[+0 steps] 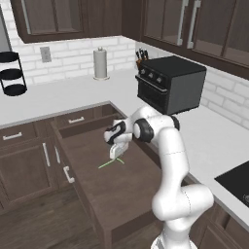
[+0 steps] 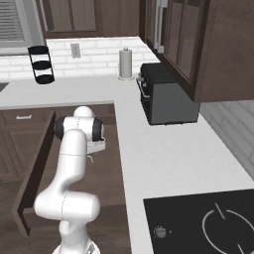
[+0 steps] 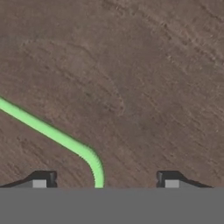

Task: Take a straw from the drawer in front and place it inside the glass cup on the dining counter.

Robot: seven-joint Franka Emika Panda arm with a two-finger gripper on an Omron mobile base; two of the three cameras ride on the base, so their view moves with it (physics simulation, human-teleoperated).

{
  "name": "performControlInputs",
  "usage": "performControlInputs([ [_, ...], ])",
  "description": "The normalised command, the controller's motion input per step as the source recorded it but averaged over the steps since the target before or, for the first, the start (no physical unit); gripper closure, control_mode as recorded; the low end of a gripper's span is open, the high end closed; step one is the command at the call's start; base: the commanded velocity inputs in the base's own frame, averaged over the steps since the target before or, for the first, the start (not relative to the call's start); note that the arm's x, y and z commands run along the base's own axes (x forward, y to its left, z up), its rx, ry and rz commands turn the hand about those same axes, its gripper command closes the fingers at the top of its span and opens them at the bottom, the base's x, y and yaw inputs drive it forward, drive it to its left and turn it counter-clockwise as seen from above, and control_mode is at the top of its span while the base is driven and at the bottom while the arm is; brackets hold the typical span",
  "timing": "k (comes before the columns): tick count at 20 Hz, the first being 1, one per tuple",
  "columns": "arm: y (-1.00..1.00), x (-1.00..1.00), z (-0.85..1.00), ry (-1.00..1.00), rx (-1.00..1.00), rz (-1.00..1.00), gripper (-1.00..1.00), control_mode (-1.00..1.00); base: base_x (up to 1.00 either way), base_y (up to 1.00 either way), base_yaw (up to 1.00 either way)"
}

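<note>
Fingers (image 3: 40, 180) spread wide, tips standing to either side of the straw (image 3: 52, 133) with nothing yet pinched between them. Gripper (image 1: 117, 154) hanging low inside the open drawer (image 1: 114, 194), pointed down at its floor, just above the straw.

Straw lying flat on the drawer floor, light green, well inside the front panel and roughly mid-width. Seen from the hand: bent, not straight, a long run slanting off to the upper left, a short leg curving down between the two tips, nearer the left one. Seen from the left base: long run (image 1: 108, 164) sticking out from under the gripper toward the drawer front.

Key relation for the pinch: short leg of the straw running along the gap, crosswise to the closing line, so closing should meet it across its thin width. Only slightly off-centre toward one tip, so likely to be nudged only a little sideways before it seats. Little descent left, by the look of it.

Cup and dining counter still to come.
</note>
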Motion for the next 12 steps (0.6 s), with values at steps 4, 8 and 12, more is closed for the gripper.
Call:
performControlInputs([
  [4, 0.0, -0.26, -0.26, 0.0, 0.0, 0.12, -1.0, -1.0, 0.0, 0.0, 0.0],
  [8, 0.0, -0.61, -0.28, -0.1, -0.02, 0.12, -1.0, -1.0, 0.0, 0.0, 0.0],
  [12, -0.05, -0.73, -0.34, -0.17, 0.0, 0.12, -1.0, -1.0, 0.0, 0.0, 0.0],
])
